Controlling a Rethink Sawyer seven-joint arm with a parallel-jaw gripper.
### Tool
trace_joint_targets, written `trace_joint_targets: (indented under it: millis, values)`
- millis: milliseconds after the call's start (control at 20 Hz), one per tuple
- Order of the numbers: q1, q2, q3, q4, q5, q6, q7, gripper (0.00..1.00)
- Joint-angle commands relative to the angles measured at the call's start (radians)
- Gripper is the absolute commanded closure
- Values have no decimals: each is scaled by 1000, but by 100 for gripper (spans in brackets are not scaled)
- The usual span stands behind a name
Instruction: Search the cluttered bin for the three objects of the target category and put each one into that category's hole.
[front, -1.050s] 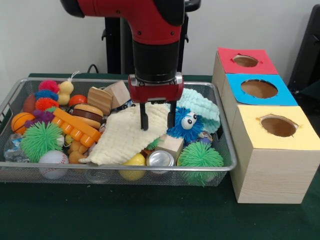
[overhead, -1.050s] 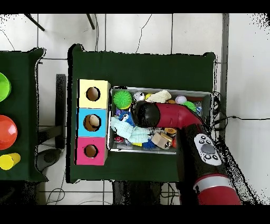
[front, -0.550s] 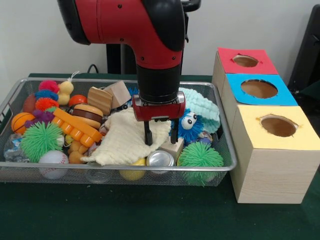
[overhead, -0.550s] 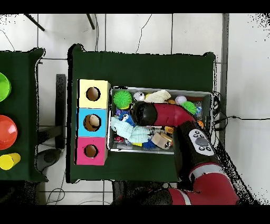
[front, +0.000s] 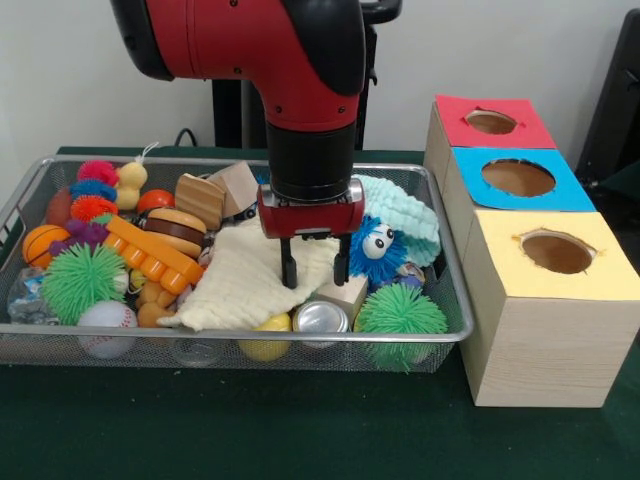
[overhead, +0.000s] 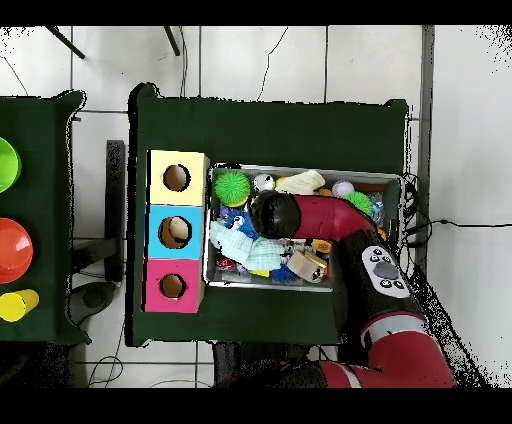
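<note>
Gripper (front: 314, 272) hangs with its two black fingers spread apart and empty, and we see its tips just above the cream cloth (front: 250, 285) and a wooden block (front: 345, 293) inside the wire bin (front: 230, 336). Beside the bin we see the red (front: 492, 122), blue (front: 518, 177) and yellow holes (front: 556, 252).

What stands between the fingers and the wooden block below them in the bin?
Nothing visible. The gripper hangs open over the wooden block. The cream cloth lies beside the block and reaches under one of the fingers, and the silver can touches its front.
</note>
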Motion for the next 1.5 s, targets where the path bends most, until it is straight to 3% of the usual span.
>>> trace_joint_targets:
  millis: [50, 1500]
  values:
    - [4, -14, -12, 21, -52, -26, 69, 0]
    - [-8, 2, 0, 33, -52, -55, 58, 0]
